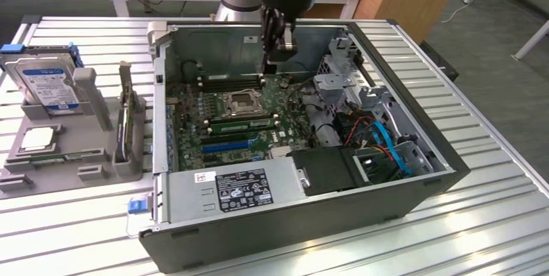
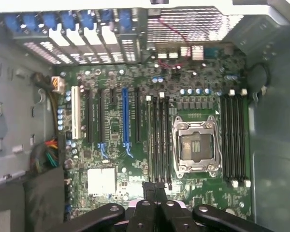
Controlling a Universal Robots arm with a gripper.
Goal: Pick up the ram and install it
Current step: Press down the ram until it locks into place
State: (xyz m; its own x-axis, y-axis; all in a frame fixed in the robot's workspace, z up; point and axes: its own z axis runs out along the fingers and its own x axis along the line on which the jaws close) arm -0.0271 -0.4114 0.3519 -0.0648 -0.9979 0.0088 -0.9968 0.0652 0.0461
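Note:
The ram (image 1: 244,121) is a long green stick standing along the memory slots on the near side of the empty processor socket (image 1: 241,101), inside the open computer case (image 1: 343,211). My gripper (image 1: 276,69) hangs above the end of the memory slots on the socket's near side, apart from the ram. It is shut, with nothing visible between its fingers. In the wrist view the gripper (image 2: 154,187) hovers over the board's edge near the black memory slots (image 2: 158,140) beside the socket (image 2: 197,145).
A grey holder (image 1: 94,170) at the exterior view's left carries a blue-labelled hard drive (image 1: 50,83) and a square silver processor chip (image 1: 38,138). Case walls, a drive cage (image 1: 343,83), blue cables (image 1: 386,144) and the power supply (image 1: 236,189) crowd the board.

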